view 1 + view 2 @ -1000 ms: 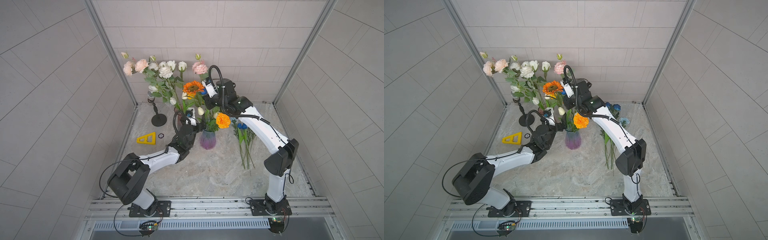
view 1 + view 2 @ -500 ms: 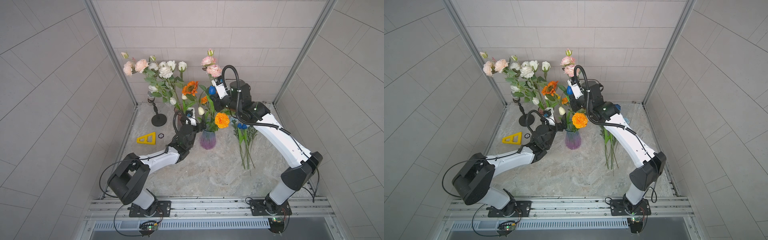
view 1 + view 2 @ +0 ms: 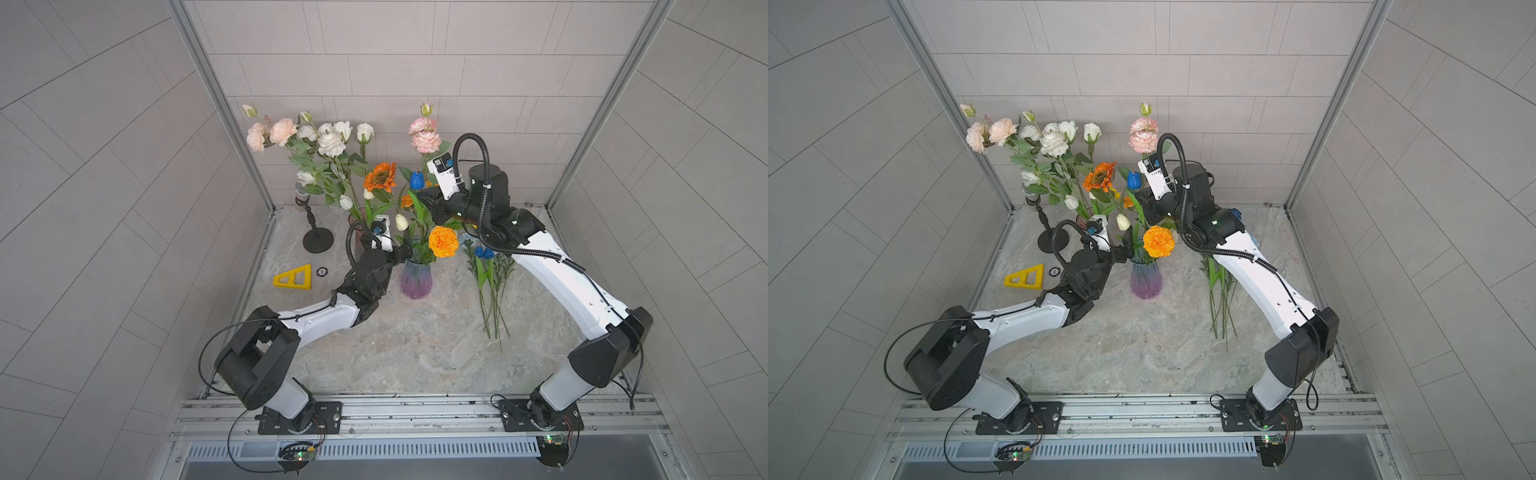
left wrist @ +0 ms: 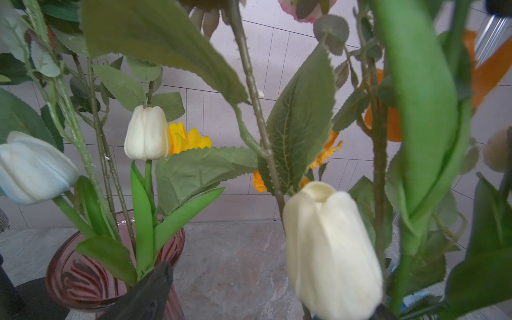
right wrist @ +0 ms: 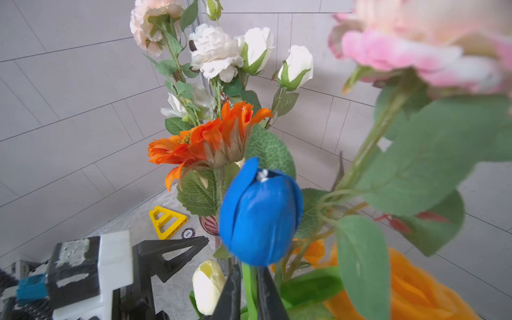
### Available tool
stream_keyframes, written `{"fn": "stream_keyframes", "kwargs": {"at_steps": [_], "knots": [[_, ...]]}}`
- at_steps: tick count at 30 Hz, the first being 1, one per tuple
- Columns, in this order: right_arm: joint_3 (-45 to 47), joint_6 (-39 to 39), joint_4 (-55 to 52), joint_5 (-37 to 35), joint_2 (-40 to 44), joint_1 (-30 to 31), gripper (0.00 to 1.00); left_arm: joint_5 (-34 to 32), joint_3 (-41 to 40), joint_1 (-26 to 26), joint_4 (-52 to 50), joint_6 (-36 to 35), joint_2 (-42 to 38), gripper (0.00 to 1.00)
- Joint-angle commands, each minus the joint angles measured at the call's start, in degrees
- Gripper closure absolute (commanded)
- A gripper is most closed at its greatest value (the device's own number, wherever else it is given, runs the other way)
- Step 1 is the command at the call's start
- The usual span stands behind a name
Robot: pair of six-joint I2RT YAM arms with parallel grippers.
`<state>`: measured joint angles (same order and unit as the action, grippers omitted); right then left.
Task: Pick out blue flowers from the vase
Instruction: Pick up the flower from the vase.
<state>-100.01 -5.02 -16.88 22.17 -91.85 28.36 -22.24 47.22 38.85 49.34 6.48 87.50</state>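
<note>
A deep-blue tulip bud (image 3: 416, 180) (image 3: 1133, 180) (image 5: 260, 210), one of the blue flowers, stands high among the blooms above the purple-blue vase (image 3: 415, 282) (image 3: 1145, 280). My right gripper (image 3: 424, 198) (image 3: 1142, 197) (image 5: 249, 279) is shut on its green stem just under the bud. My left gripper (image 3: 405, 252) (image 3: 1126, 252) (image 4: 266, 299) stands open beside the stems at the vase's mouth, a cream tulip (image 4: 329, 249) in front of it. More blue flowers (image 3: 484, 253) lie on the table to the right of the vase, their stems (image 3: 1221, 299) pointing forward.
An orange marigold (image 3: 443, 241), an orange sunflower (image 3: 380, 176) and a pink bloom (image 3: 426, 139) crowd the vase. Behind it a reddish vase (image 4: 83, 277) holds white and pink flowers. A black stand (image 3: 318, 241), a yellow triangle (image 3: 293, 278) and a small ring (image 3: 322, 271) lie left.
My right arm swung its elbow out to the right and its wrist rose, carrying the blue tulip upward; the pink bloom shifted up and right with it. The left arm stayed put.
</note>
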Motion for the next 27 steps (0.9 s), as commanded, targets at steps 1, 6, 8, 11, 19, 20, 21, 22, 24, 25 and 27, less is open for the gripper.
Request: {"fn": "stream_keyframes", "kwargs": {"at_steps": [1,6,8,11,19,20,21,22,24,25,27], "knots": [[1.39,-1.38,5.01,5.60,2.03,-0.82,0.85,0.14,-0.16,-0.34,0.56,1.06,-2.09,0.09],[1.94,-1.95,5.81,5.12,1.27,-1.42,0.87,0.51,0.26,-0.34,0.57,1.17,-2.03,0.09],[1.60,-1.99,5.66,4.39,0.78,-1.42,0.86,0.43,0.24,-0.33,0.57,1.07,-1.99,0.09],[1.26,-2.00,5.37,3.23,0.07,-1.46,0.72,0.37,0.15,-0.31,0.57,0.93,-1.94,0.09],[-0.71,-0.87,3.97,2.59,-2.53,-1.37,0.70,0.48,0.33,-0.35,0.46,0.90,-1.65,0.09],[-0.93,-0.75,3.97,2.61,-2.83,-1.37,0.70,0.60,0.45,-0.29,0.34,0.90,-1.68,0.09],[-1.22,-0.72,3.96,2.57,-3.19,-1.33,0.70,0.70,0.49,-0.35,0.32,0.97,-1.64,0.09],[-1.46,-0.57,3.96,2.61,-3.54,-1.35,0.70,0.83,0.58,-0.33,0.25,0.92,-1.60,0.09],[-2.35,-0.22,3.33,2.27,-4.37,-1.34,0.70,0.97,0.70,-0.31,0.07,0.96,-1.51,0.09],[-2.87,-0.01,3.02,2.11,-4.79,-1.37,0.69,1.05,0.68,-0.28,0.07,0.97,-1.49,0.09],[-3.18,0.05,2.95,2.08,-5.26,-1.29,0.69,1.04,0.68,-0.35,-0.08,0.93,-1.58,0.09]]}}
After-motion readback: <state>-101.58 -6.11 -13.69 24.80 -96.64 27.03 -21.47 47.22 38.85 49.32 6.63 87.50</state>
